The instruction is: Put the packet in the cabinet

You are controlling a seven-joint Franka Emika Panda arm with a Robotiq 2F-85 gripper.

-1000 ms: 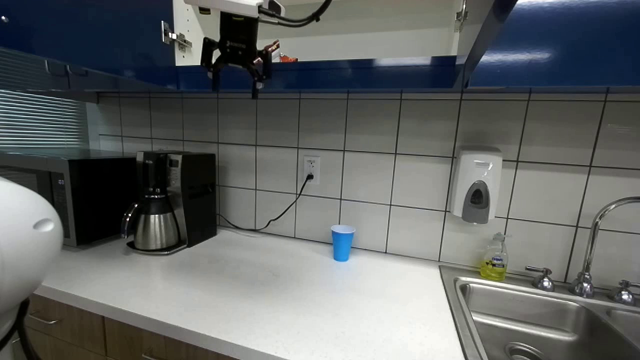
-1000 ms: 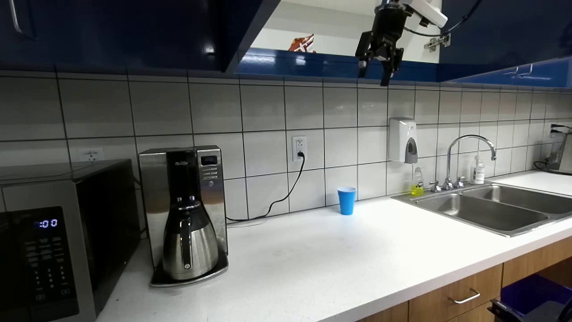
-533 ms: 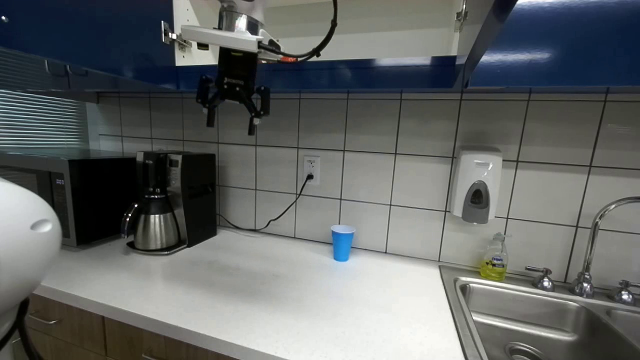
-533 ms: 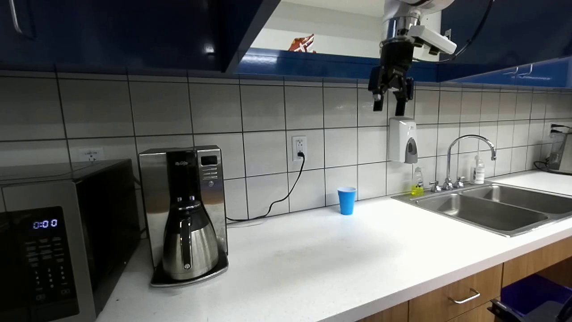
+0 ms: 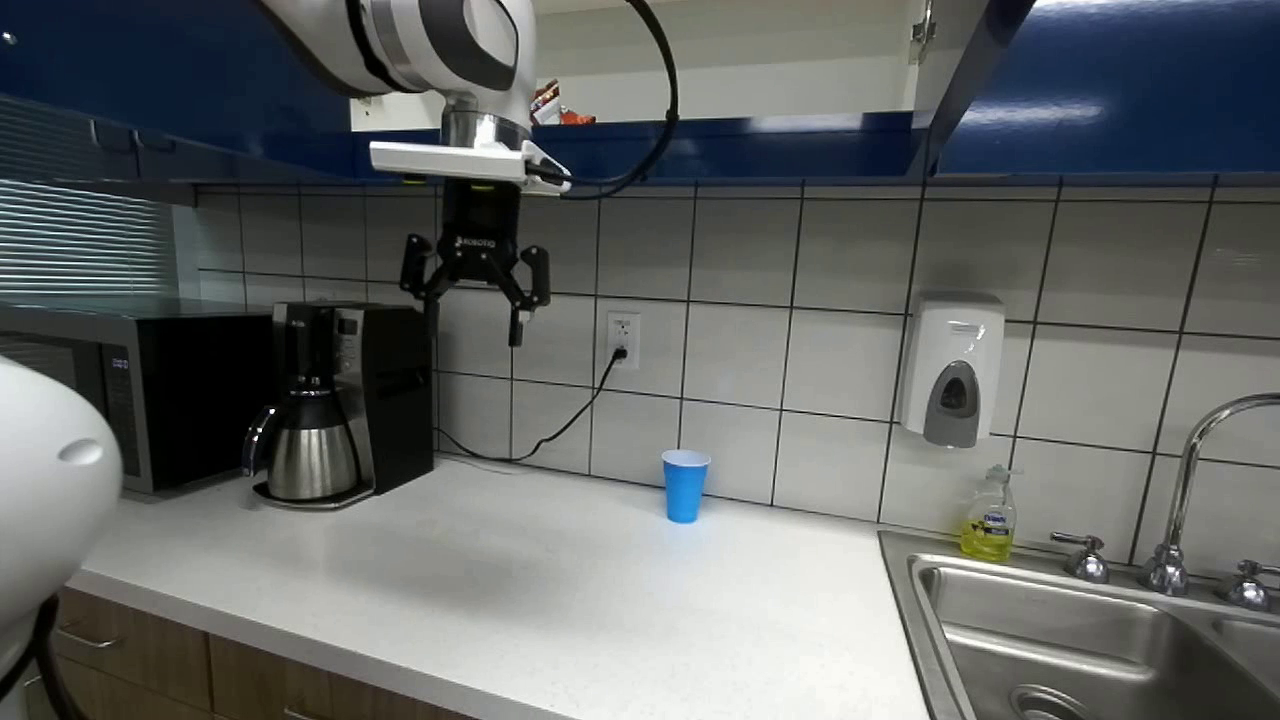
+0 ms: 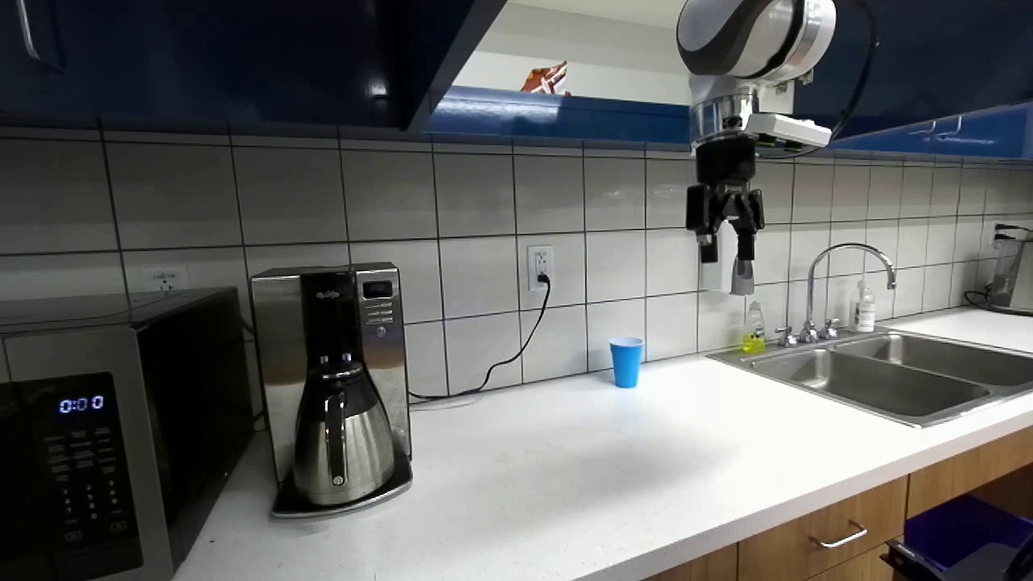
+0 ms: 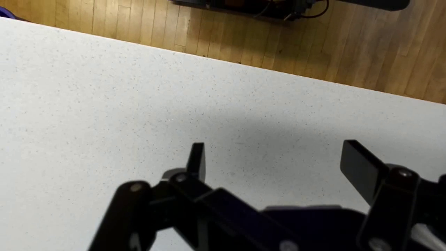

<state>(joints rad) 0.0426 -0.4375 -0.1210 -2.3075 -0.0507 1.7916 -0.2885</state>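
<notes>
The dark red packet with whitish markings [image 6: 545,79] lies inside the open upper cabinet [image 6: 565,117], behind its glossy blue front edge. The packet [image 5: 546,104] and the cabinet [image 5: 740,148] show in both exterior views; the packet's lower part is hidden by the edge. My gripper [image 5: 474,325] hangs fingers down in front of the tiled wall, below the cabinet and apart from the packet. It is open with nothing between its fingers, as it also shows in an exterior view [image 6: 726,252] and in the wrist view [image 7: 273,150]. The packet is out of the wrist view.
A blue cup [image 5: 684,488] stands on the white counter [image 5: 560,600] near the wall. A coffee maker [image 6: 335,387] and a microwave [image 6: 121,428] stand to one side. A soap dispenser [image 5: 955,370], a soap bottle [image 5: 988,520] and a sink [image 5: 1060,630] are to the other side.
My open gripper has moved down from in front of the cabinet's edge to well below it, with more of the arm coming into view. The packet has stayed in place.
</notes>
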